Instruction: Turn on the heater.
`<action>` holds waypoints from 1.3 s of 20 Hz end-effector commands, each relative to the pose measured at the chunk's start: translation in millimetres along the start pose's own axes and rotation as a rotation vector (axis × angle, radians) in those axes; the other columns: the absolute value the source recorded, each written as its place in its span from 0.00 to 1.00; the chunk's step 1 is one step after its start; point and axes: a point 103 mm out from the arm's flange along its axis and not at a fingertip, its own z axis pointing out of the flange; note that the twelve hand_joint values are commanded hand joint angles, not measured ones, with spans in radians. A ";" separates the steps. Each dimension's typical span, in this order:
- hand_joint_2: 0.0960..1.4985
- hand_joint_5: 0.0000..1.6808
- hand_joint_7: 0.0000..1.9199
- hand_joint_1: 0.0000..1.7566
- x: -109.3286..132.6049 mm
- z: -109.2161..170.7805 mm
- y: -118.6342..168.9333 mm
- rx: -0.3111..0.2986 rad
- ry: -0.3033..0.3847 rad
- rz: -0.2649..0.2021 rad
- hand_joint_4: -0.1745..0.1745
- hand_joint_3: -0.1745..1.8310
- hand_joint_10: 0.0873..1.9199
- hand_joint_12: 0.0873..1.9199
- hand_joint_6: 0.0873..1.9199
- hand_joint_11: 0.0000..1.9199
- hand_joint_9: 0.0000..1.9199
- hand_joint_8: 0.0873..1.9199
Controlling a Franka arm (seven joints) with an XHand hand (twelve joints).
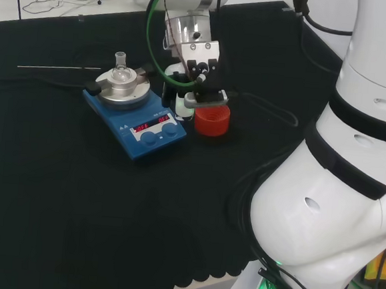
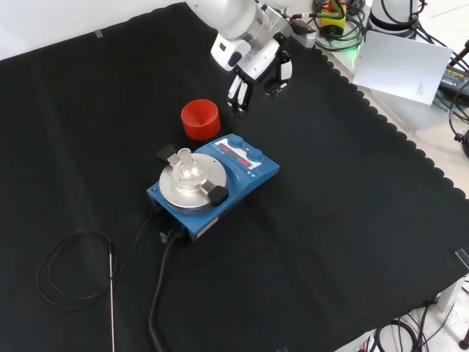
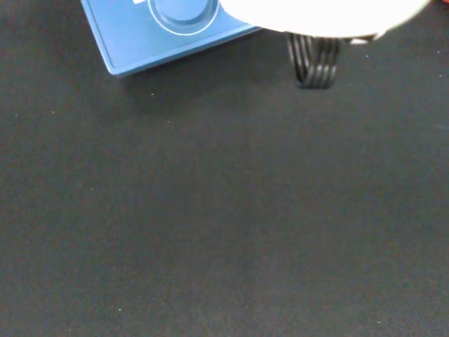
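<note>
The blue heater (image 1: 144, 124) (image 2: 220, 180) stands mid-cloth, and its front panel has two round knobs and red lit figures. A small clear glass flask (image 1: 120, 72) (image 2: 187, 167) sits on its round metal plate. My hand (image 1: 201, 78) (image 2: 253, 70) hovers off the heater's knob side, above and just beyond a red ribbed ring (image 1: 212, 121) (image 2: 200, 119). Its fingers hang down relaxed and hold nothing. In the wrist view a corner of the heater with one knob (image 3: 179, 17) lies to the left of a black finger (image 3: 316, 63), apart from it.
A thin metal probe (image 1: 58, 68) (image 2: 111, 293) on a black cable lies on the cloth past the heater's plate side. A thicker black cable (image 2: 157, 293) leaves the heater's back. The cloth's scalloped edge (image 2: 410, 147) runs along the right of the front view.
</note>
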 end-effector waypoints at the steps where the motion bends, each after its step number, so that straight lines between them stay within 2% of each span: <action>1: 0.37 0.28 0.88 0.82 11.6 -0.1 0.7 0.001 -0.010 0.004 0.21 0.60 0.86 0.71 0.00 0.91 0.95 0.89; 6: 0.37 0.28 0.88 0.82 2.6 1.6 3.9 0.020 -0.004 -0.006 0.21 0.60 0.86 0.71 0.00 0.91 0.95 0.89; 14: 0.37 0.26 0.88 0.82 12.0 14.2 10.0 0.069 -0.003 -0.021 0.24 0.61 0.86 0.71 0.00 0.91 0.95 0.89; 26: 0.36 0.24 0.88 0.82 28.8 32.2 19.9 0.100 -0.025 -0.032 0.26 0.61 0.86 0.71 0.00 0.90 0.95 0.88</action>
